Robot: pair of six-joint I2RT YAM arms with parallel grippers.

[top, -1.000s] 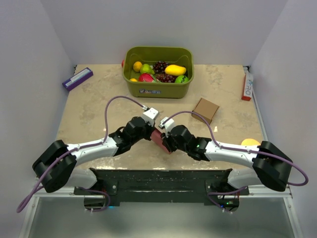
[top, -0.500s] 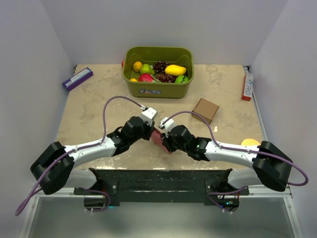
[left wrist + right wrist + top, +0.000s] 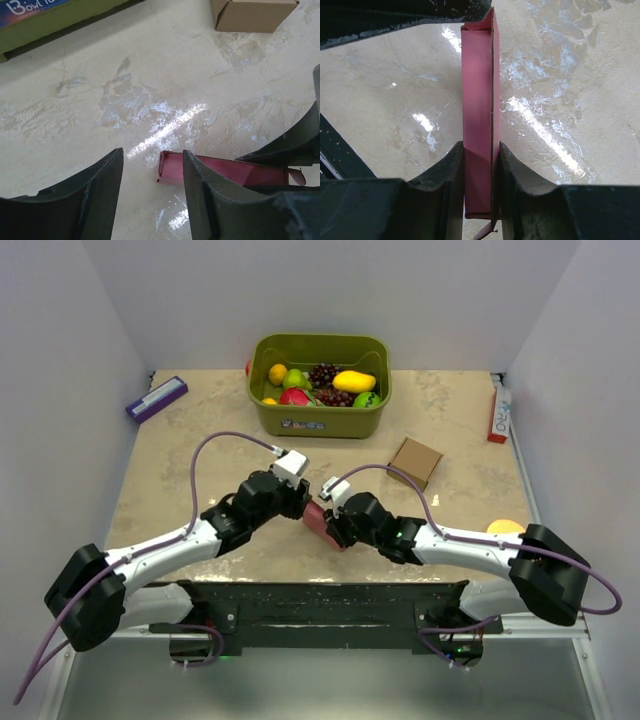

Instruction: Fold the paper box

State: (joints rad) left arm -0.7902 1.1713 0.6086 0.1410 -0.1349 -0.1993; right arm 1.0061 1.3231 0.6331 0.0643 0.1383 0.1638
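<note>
We close left pincer (image 3: 151,157), jaws still apart, drawn back; paper box (image 3: 477,75) just beyond it, clamped in right pincer (image 3: 481,150) alone; regrasp likely.

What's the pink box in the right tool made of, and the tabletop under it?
The paper box looks like thin matte card: sheet-thin walls and sharp creased edges, pinched in the right tool. The tabletop looks like glossy stone or marble-print laminate: mottled beige veining with bright glare streaks. Which of the two it is, the look leaves open.
</note>
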